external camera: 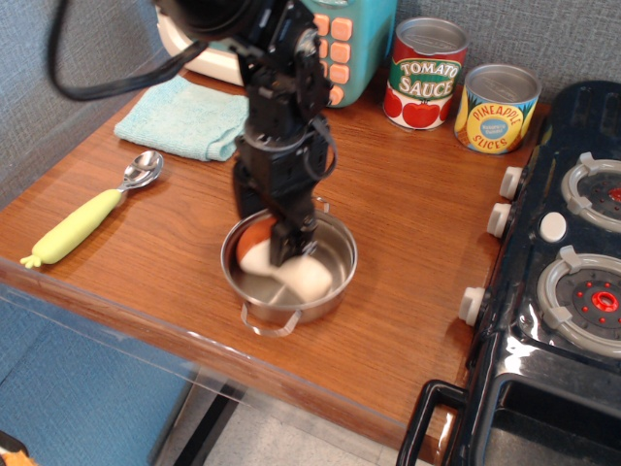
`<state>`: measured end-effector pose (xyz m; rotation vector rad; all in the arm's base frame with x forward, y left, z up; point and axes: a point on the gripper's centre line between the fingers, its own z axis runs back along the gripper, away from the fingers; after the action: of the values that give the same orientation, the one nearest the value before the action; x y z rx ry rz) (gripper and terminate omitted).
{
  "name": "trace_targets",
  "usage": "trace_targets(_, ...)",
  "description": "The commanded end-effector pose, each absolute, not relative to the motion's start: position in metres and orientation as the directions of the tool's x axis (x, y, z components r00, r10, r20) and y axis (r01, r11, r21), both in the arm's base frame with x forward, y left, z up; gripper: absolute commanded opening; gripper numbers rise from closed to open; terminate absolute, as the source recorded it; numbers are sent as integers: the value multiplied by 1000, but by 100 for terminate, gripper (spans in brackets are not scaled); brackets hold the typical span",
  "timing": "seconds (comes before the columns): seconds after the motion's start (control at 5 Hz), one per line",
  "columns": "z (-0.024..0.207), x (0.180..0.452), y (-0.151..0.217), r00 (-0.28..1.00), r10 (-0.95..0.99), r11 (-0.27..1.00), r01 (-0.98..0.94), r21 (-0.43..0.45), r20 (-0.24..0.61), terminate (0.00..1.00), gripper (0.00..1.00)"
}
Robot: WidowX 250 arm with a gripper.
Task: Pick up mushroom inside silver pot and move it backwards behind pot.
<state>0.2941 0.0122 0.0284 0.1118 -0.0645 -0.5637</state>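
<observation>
The silver pot (342, 245) stands on the wooden table near its front edge, one wire handle pointing toward me. The mushroom (306, 279) lies on its side inside the pot, reddish-brown cap to the left and white stem to the front right. My gripper (284, 250) reaches straight down into the pot. Its dark fingers are closed on the mushroom between cap and stem. The image is slightly blurred around the fingers.
A tomato sauce can (425, 74) and a pineapple can (496, 108) stand at the back right. A teal toy appliance (351, 39) stands behind the pot. A light blue cloth (182, 116) and a green-handled spoon (87, 221) lie left. A black toy stove (572, 272) is on the right.
</observation>
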Motion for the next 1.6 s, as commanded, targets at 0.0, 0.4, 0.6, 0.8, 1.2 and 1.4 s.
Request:
trace_targets(0.0, 68, 274, -2, 800, -586, 806, 559, 195, 130, 0, 100)
trace_targets(0.4, 58, 265, -13, 777, -619, 783, 599, 171, 113, 0, 100)
trace_targets(0.6, 47, 263, -13, 784, -615, 785, 599, 158, 83, 0, 100)
trace_targets(0.8, 40, 266, -10, 797, -600, 796, 587, 146, 67, 0, 0)
trace_targets(1.2, 43, 270, 1, 811, -581, 810, 570, 140, 62, 0, 0)
trace_targets(1.4, 72, 270, 2, 796, -591, 806, 579, 119, 132, 0, 0)
